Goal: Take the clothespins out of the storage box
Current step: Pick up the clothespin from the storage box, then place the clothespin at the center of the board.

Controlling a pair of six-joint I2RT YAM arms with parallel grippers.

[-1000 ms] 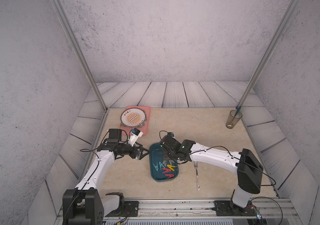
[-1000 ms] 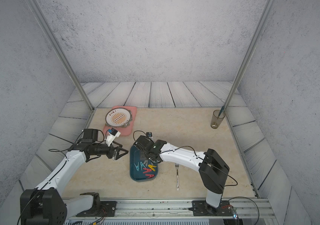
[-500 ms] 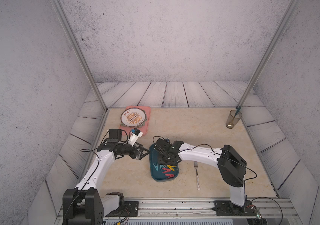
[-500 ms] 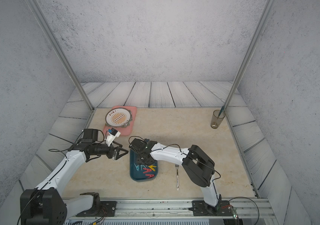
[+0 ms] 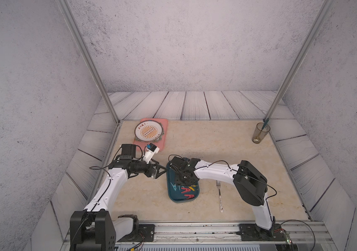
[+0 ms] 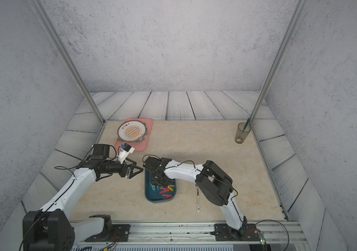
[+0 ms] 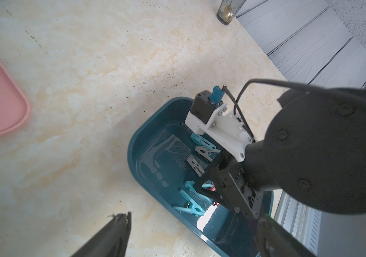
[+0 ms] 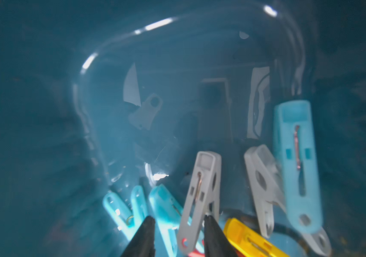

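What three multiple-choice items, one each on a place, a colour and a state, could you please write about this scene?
1. Where does the fork lie? A. on the table beside the storage box; B. inside that box; C. on the plate.
2. What colour is the clothespin between the right gripper's fingers? A. red; B. yellow; C. grey.
3. How is the left gripper? A. shut on a clothespin; B. open and empty; C. shut on the fork.
Answers: 1 A, both top views show it flat on the table next to the box. 2 C, the right wrist view shows it is grey. 3 B, the left wrist view shows its fingers wide apart with nothing held.
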